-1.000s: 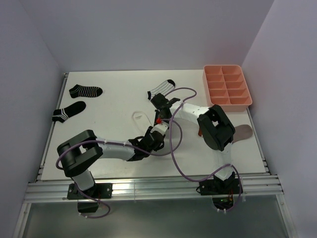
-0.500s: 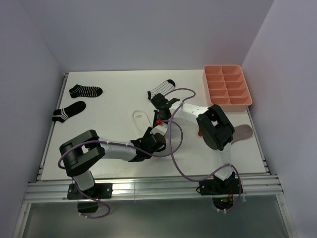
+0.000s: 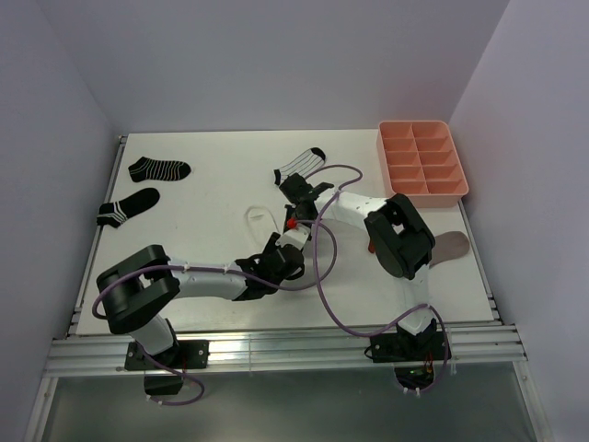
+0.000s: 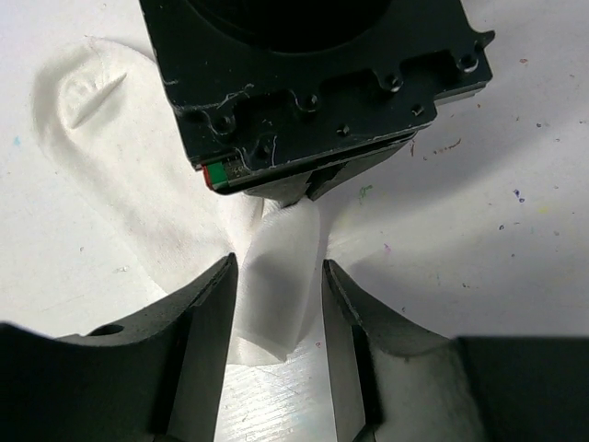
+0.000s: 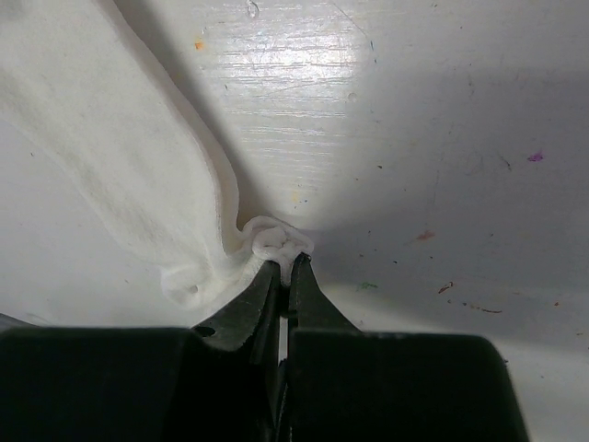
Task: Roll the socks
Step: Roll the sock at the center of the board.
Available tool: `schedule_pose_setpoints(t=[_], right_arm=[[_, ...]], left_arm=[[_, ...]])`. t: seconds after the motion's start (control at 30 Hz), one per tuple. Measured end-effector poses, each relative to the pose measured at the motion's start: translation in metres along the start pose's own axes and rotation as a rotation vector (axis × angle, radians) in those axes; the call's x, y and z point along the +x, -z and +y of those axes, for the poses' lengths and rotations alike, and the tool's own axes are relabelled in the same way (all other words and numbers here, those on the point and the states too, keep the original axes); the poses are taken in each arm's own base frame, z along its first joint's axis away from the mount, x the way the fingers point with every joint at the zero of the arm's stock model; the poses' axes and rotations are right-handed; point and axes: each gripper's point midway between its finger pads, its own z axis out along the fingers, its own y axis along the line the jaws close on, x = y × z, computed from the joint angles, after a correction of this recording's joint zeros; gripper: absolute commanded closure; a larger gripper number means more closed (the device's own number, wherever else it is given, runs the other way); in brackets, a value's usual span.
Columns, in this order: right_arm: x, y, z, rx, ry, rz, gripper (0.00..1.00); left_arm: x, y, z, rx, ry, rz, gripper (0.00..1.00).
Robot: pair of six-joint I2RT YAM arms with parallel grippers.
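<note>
The plain white sock (image 3: 259,219) lies mid-table. My right gripper (image 3: 293,219) is shut on a bunched edge of it (image 5: 276,241), and the rest spreads up-left (image 5: 110,157). My left gripper (image 3: 283,247) sits just in front of the right one. Its jaws are open (image 4: 278,276) and straddle a taut strip of the white sock (image 4: 281,267) that hangs from the right gripper's body (image 4: 313,83). The white thin-striped sock with black toe (image 3: 300,166) lies behind them. Two black striped socks (image 3: 158,169) (image 3: 128,206) lie far left. The taupe sock (image 3: 449,247) shows at the right, partly hidden by the right arm.
A pink compartment tray (image 3: 421,161) stands at the back right corner. A purple cable (image 3: 324,276) loops over the table between the two arms. White walls close in the table on the left, back and right.
The left arm's elbow has swung lower and to the left, and its gripper has drawn back slightly left and up. The right gripper has stayed shut on the white sock.
</note>
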Motion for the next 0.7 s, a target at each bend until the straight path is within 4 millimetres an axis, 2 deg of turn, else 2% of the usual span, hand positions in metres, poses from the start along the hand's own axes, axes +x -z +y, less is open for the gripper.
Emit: schedule_pose_setpoints(t=[0.23, 0.43, 0.57, 0.67, 0.7], right_arm=[[0.0, 0.0, 0.001, -0.007, -0.003, 0.007, 1.0], [0.001, -0.001, 0.002, -0.015, -0.004, 0.013, 1.0], [0.002, -0.001, 0.002, -0.018, -0.007, 0.016, 1.0], [0.001, -0.001, 0.002, -0.02, -0.008, 0.018, 1.0], [0.001, -0.001, 0.002, -0.021, -0.01, 0.02, 1.0]], left_arm=[[0.005, -0.001, -0.002, 0.006, -0.004, 0.011, 0.55], [0.027, -0.008, -0.003, -0.002, -0.04, 0.069, 0.56], [0.028, -0.009, -0.003, -0.013, -0.029, 0.07, 0.56], [0.027, -0.011, -0.003, -0.022, -0.019, 0.069, 0.62], [0.027, -0.012, -0.003, -0.024, -0.018, 0.07, 0.67]])
